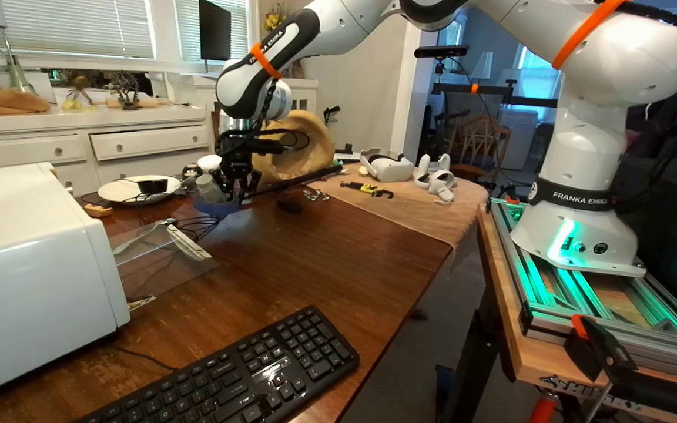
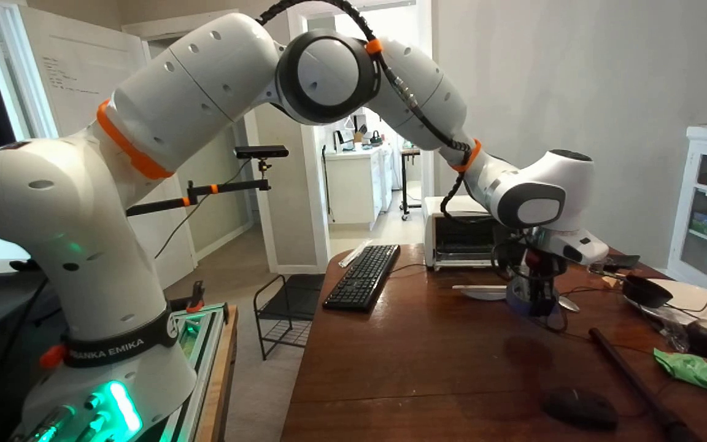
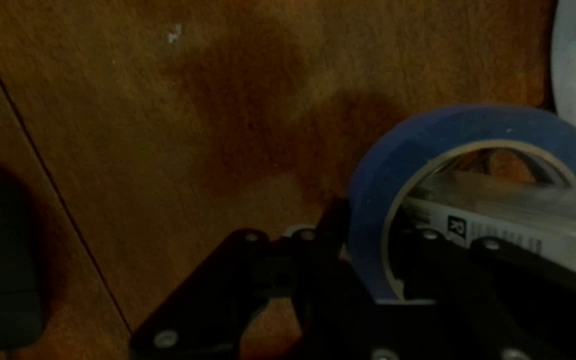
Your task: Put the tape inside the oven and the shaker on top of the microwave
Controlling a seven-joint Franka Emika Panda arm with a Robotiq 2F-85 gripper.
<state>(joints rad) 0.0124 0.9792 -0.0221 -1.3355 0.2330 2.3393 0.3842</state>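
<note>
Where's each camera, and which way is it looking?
In an exterior view: near the long black keyboard, looking across the brown wooden table; the white robot arm and base show.
In an exterior view: near the black computer mouse, facing the boxy white oven; arm and base show.
Wrist view: on the arm, behind its black jaws, looking down at the table; the jaws show, shut on the round blue tape roll.
Both exterior views share keyboard and oven; all three show the tape roll.

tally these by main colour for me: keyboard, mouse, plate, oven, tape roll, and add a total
Black: 2 (keyboard, mouse)
White: 2 (plate, oven)
Blue: 1 (tape roll)
Total: 5
</note>
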